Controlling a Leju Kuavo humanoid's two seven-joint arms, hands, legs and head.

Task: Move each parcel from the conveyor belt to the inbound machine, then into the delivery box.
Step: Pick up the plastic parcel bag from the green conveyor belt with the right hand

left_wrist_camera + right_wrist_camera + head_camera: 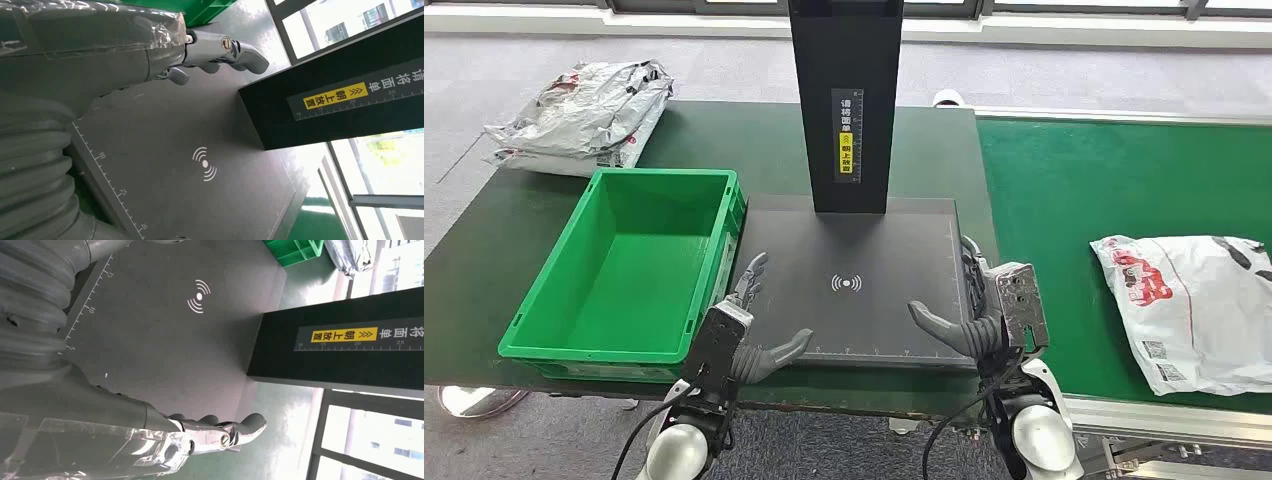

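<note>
1. The left hand (746,325) hovers over the near left corner of the inbound machine's dark scan plate (854,240), fingers spread and holding nothing — thumb pointing inward toward the plate's middle.
2. The right hand (980,315) hovers at the plate's near right corner, fingers likewise apart and empty, thumb pointing inward toward the left hand.
3. The white parcel (1194,305) with red printing lies flat on the green conveyor belt (1064,180), toward its near edge, well apart from the right hand's fingers and off to their right; nothing touches it.
4. The wireless symbol (847,283) at the plate's centre sits between the two hands; the black upright column (844,100) with a yellow label rises from the plate's far edge.
5. The green delivery box (544,325) stands just beside the plate's left edge, on the dark table, close to the left hand.
6. A pile of grey bagged parcels (584,115) rests at the far left corner of that table, beyond the box.
</note>
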